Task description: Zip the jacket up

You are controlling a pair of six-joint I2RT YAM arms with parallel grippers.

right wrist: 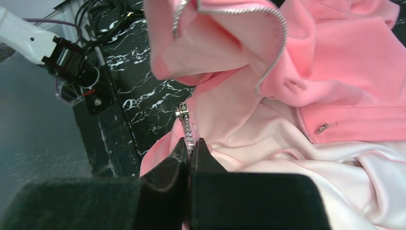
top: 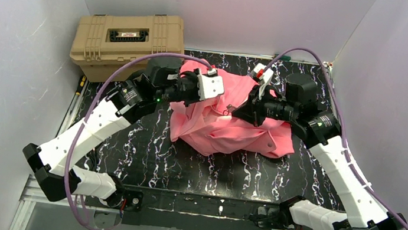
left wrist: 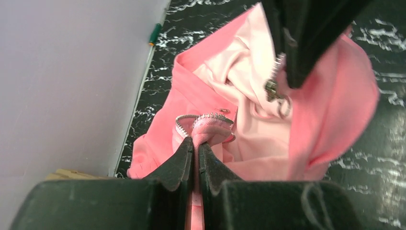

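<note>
The left claw (left wrist: 195, 143) is pinched together on a fold of the jacket (top: 229, 131) at its toothed edge (left wrist: 206, 116). The right claw (right wrist: 190, 143) is clamped on the other zipper tape just below the slider (right wrist: 182, 112). Beyond them the jacket sits bunched mid-counter (top: 143, 149), pale lining showing, with a tan case (top: 128, 37) at the far left corner. The jacket looks light, limp and slippery (the lining especially), so it will likely sag and twist wherever unsupported. The firmest holds are probably the stiffer zipper tapes near their bottom ends and the slider's small pull.
</note>
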